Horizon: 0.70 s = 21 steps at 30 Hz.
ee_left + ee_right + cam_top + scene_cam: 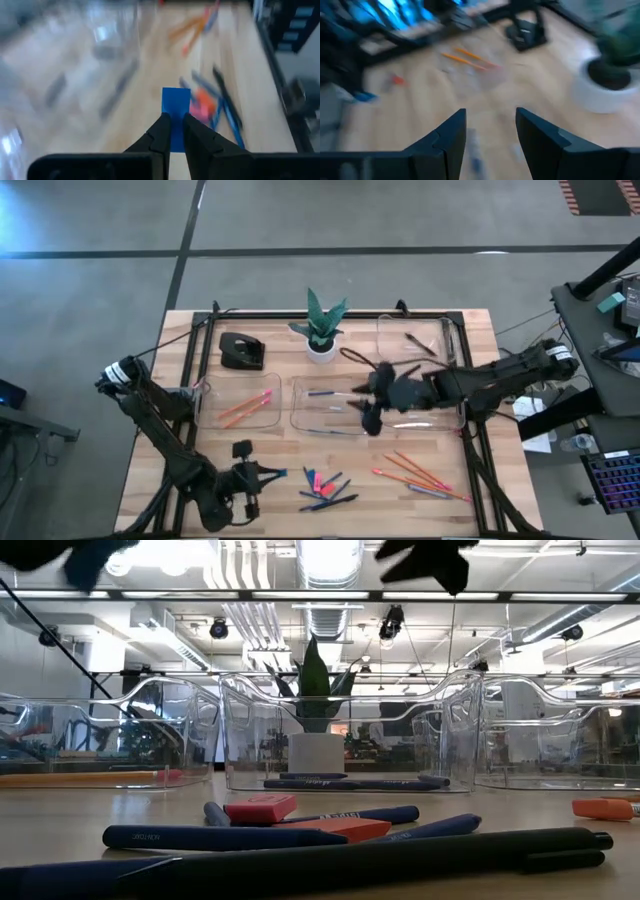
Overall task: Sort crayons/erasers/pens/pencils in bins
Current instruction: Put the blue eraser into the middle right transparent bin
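My left gripper (268, 476) hangs low over the table's near edge, shut on a small blue eraser (176, 102). Just to its right lies a loose heap of blue crayons, dark pens and pink erasers (326, 490). Orange pencils (420, 474) lie on the wood farther right. One clear bin (240, 406) holds orange pencils, and the middle bin (330, 406) holds dark sticks. My right gripper (370, 408) hovers over the middle bin, open, with nothing between its fingers (451, 135). My left gripper pinches the blue eraser by its near end (175, 125) between its two fingers (161, 134). The block sticks out forward past the fingertips. It is lifted clear of the table, and the gripper slants down toward the heap.
A white pot with a green plant (321, 330) and a black desk object (241, 351) stand at the far side. Another clear bin (415, 340) with a dark stick sits at the far right. A fourth bin (440, 412) lies under the right arm.
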Each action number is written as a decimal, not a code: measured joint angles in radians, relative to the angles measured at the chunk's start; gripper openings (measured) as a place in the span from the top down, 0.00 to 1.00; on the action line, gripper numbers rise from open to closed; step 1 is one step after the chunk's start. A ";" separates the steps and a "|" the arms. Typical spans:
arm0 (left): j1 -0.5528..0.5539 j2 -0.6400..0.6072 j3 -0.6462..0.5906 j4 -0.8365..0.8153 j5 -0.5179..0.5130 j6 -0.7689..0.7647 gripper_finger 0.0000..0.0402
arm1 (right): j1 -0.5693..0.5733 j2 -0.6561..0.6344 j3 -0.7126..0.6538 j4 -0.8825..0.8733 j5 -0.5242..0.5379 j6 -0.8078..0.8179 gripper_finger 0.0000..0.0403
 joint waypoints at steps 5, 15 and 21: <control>0.032 0.002 -0.004 0.206 -0.112 0.322 0.94 | 0.094 0.000 -0.048 0.151 -0.003 0.177 0.60; 0.134 0.002 -0.005 0.313 -0.121 0.448 0.94 | 0.183 0.106 -0.065 0.284 -0.003 0.376 0.60; 0.145 0.002 -0.008 0.314 -0.118 0.398 0.94 | 0.180 0.209 -0.061 0.418 -0.006 0.446 0.60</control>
